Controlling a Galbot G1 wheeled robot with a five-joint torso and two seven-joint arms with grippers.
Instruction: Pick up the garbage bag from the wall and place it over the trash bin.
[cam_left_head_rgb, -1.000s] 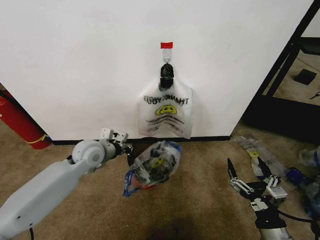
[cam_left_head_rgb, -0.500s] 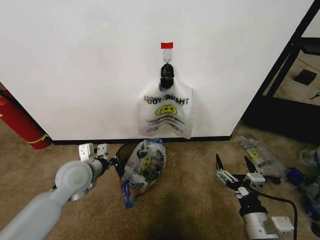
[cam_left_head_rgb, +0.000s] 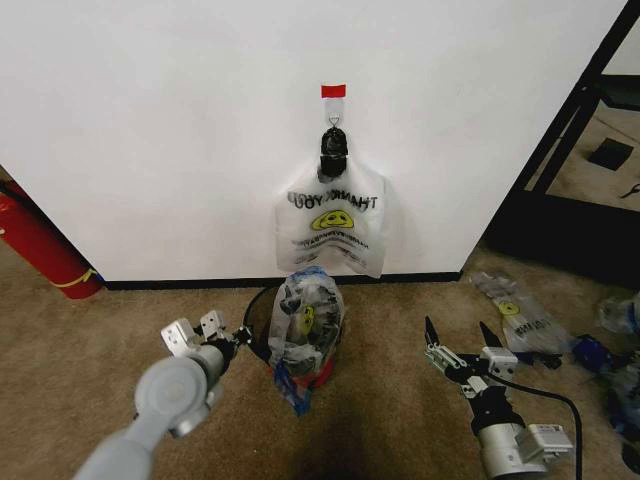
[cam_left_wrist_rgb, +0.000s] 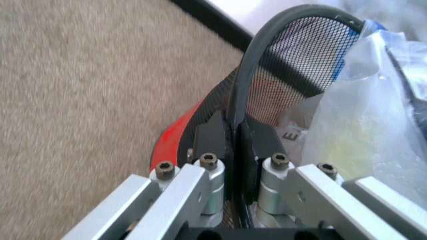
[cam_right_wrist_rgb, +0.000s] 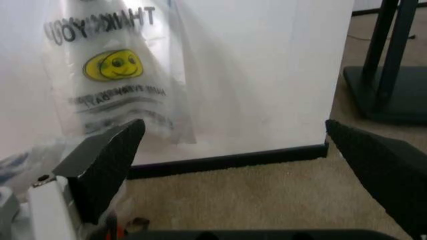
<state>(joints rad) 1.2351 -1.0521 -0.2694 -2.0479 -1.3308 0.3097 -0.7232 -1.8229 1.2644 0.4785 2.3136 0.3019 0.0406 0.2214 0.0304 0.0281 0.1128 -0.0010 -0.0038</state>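
Observation:
The trash bin (cam_left_head_rgb: 262, 312), black mesh with a red bottom rim, stands on the carpet just below the wall (cam_left_head_rgb: 150, 120). The garbage bag (cam_left_head_rgb: 305, 322), crinkly clear plastic with a blue patch and a small yellow smiley, is draped over and into it. My left gripper (cam_left_head_rgb: 240, 340) is shut on the bin's rim; the left wrist view shows its fingers (cam_left_wrist_rgb: 212, 137) pinching the mesh edge of the trash bin (cam_left_wrist_rgb: 300, 60), with the garbage bag (cam_left_wrist_rgb: 360, 125) beside them. My right gripper (cam_left_head_rgb: 460, 350) hangs open to the bin's right, holding nothing, and its open span (cam_right_wrist_rgb: 240, 165) faces the wall.
A whitish "THANK YOU" smiley bag (cam_left_head_rgb: 333, 225) hangs from the dark hook (cam_left_head_rgb: 333, 145) under a red tape strip (cam_left_head_rgb: 333, 91). A red fire extinguisher (cam_left_head_rgb: 35, 245) leans at the left. Flat clear bags (cam_left_head_rgb: 520, 315) lie on the carpet at the right, near a black frame (cam_left_head_rgb: 570, 150).
My left gripper has drawn back and down with the bin, which went from tilted to roughly upright on the carpet, bag still on it. My right gripper has shifted left and forward.

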